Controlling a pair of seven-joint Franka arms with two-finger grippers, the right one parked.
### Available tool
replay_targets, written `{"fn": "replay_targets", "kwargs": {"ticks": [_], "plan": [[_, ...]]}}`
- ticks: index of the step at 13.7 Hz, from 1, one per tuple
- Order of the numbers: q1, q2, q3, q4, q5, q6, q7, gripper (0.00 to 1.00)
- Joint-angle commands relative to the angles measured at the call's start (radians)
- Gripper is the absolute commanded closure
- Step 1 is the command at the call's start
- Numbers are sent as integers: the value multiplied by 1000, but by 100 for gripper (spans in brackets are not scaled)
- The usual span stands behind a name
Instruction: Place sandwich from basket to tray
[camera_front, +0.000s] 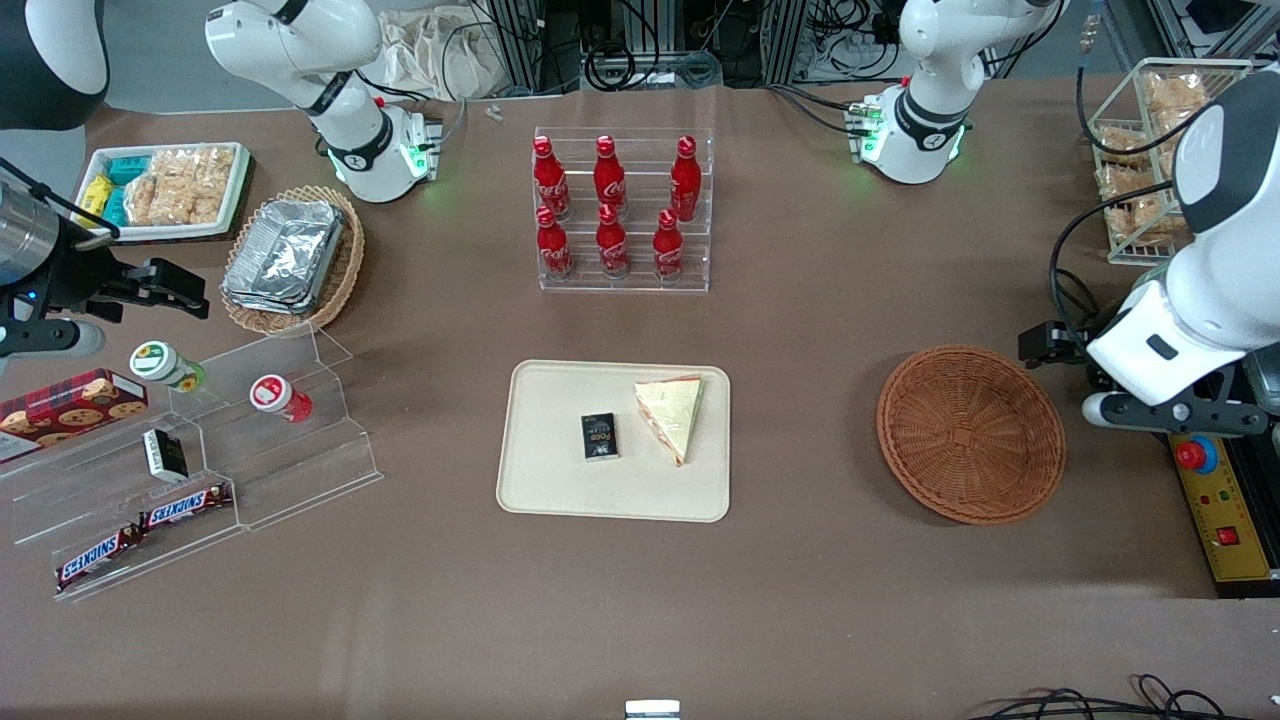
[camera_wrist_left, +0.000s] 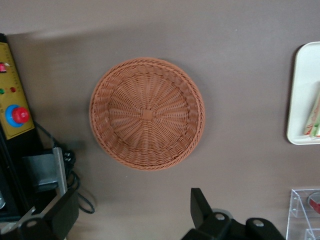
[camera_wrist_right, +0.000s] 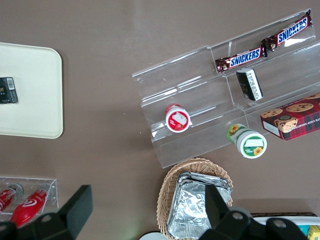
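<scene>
In the front view, the sandwich (camera_front: 672, 412) is seen lying flat on the tray (camera_front: 560, 490), at the tray's edge toward the working arm's end of the desk (camera_front: 800, 600). A small black box (camera_front: 599, 436) is laid on the tray just beside the sandwich, apart from it. The basket (camera_front: 970, 433) is set well apart from the tray, toward the working arm's end, and the bare weave of its floor is shown. The claw (camera_front: 1045, 345) is held above the desk just beside the basket's rim, farther from the camera than the basket's middle. A clear rack of red bottles (camera_front: 622, 210) is placed farther from the camera than the tray. Toward the parked arm's end, an oval basket of foil pans (camera_front: 290, 258) and a clear stepped shelf (camera_front: 300, 470) are found.

In the left wrist view, the basket (camera_wrist_left: 146, 113) is seen whole from above, with its woven floor uncovered. The claw (camera_wrist_left: 130, 217) is held with its fingers (camera_wrist_left: 200, 207) wide apart, and only desk is seen between them. A corner of the tray (camera_wrist_left: 302, 95) is caught, with the sandwich's (camera_wrist_left: 315, 120) filled edge lying on it. A yellow control box (camera_wrist_left: 17, 112) with a red button is seen near the basket.

In the right wrist view, part of the tray (camera_wrist_right: 30, 90) is shown with the black box (camera_wrist_right: 7, 90) on it. The stepped shelf (camera_wrist_right: 200, 100) is seen carrying Snickers bars (camera_wrist_right: 240, 58), and the foil pans (camera_wrist_right: 197, 210) are seen near it.
</scene>
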Motion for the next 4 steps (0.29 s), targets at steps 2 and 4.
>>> {"fn": "replay_targets", "kwargs": {"ticks": [2, 4], "plan": [[42, -170, 14, -222, -3, 145, 12, 0], [48, -204, 14, -271, -23, 188, 12, 0]]}}
